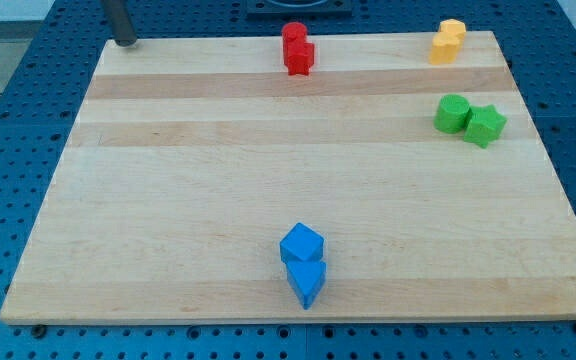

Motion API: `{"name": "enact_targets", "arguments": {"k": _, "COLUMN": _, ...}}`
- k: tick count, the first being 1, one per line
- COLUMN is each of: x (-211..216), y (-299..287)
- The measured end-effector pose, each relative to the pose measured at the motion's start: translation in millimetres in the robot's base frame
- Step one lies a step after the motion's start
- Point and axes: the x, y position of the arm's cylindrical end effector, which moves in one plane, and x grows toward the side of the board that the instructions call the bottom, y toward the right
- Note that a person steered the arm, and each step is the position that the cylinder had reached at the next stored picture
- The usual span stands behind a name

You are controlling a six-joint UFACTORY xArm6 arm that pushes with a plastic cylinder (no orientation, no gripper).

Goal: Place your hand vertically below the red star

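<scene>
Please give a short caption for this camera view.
My tip rests at the board's top-left corner, far left of the red blocks.

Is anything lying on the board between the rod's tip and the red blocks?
No. In the camera view, my tip is at the board's top left corner, and the red blocks sit to its right along the top edge; only bare wooden board lies between them.

Probably a lab, blue perforated bench (pixel 38 60), wooden board (pixel 268 180)

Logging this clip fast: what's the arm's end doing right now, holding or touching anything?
My tip: bare rod, no claw, holds nothing; at the board's top-left corner, touching no block, far to the view's left of the red blocks.
</scene>
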Motion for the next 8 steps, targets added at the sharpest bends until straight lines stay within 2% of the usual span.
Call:
{"name": "enact_targets", "arguments": {"k": 2, "x": 27.7, "y": 7.2}}
{"name": "enact_targets", "arguments": {"k": 4, "x": 30.0, "y": 7.2}}
{"name": "enact_targets", "arguments": {"k": 5, "x": 47.2, "y": 16.5}}
{"name": "enact_targets", "arguments": {"k": 6, "x": 86.6, "y": 58.4}}
{"name": "enact_targets", "arguments": {"k": 7, "x": 144.8, "y": 127.3}}
{"name": "enact_targets", "arguments": {"k": 8, "x": 165.8, "y": 218.5}}
